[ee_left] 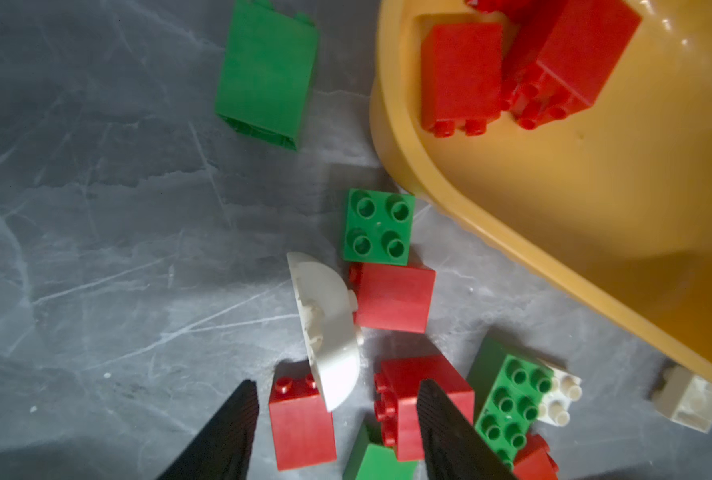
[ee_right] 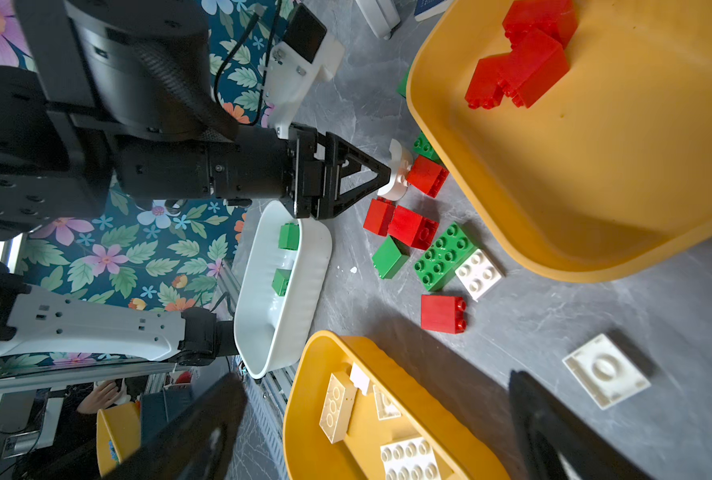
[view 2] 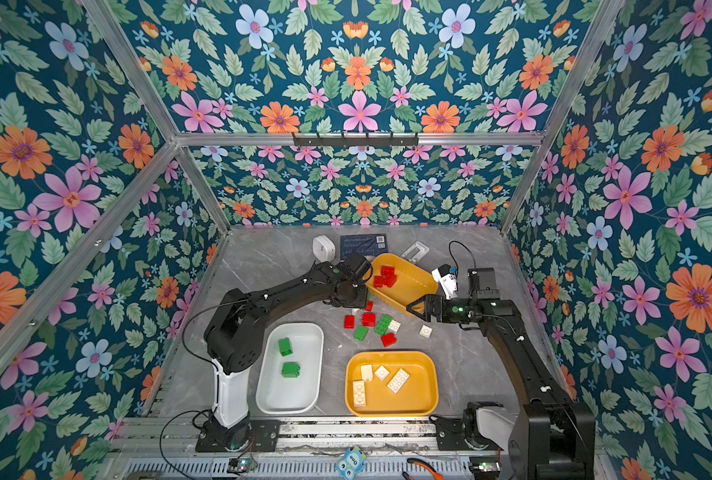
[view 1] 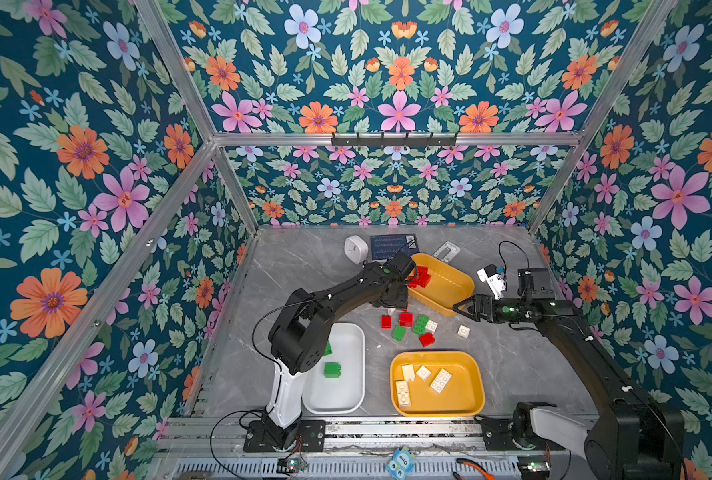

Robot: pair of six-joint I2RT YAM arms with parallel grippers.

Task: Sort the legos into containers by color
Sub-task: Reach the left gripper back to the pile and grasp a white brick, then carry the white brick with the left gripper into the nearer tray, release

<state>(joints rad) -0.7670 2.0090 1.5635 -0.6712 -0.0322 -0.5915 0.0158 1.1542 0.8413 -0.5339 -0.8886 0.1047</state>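
Framing a white curved piece among loose legos (view 1: pixel 420 324) between the containers (view 1: pixel 466 399), the left gripper (ee_left: pixel 337 384) stands parted, its tips hidden in both top views. The right gripper (ee_right: pixel 373 380) gapes empty, fingers (ee_right: pixel 204 436) blurred and cropped.

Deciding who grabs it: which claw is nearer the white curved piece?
Left. The left claw hangs right at the white curved piece; the right claw hovers apart, beside the red-brick tub.

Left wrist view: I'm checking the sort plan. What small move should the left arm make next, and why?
Probably lower the open left fingers around the white curved piece below them, close and shift it aside off the red bricks; reds belong in the yellow tub close by, which already holds red bricks.
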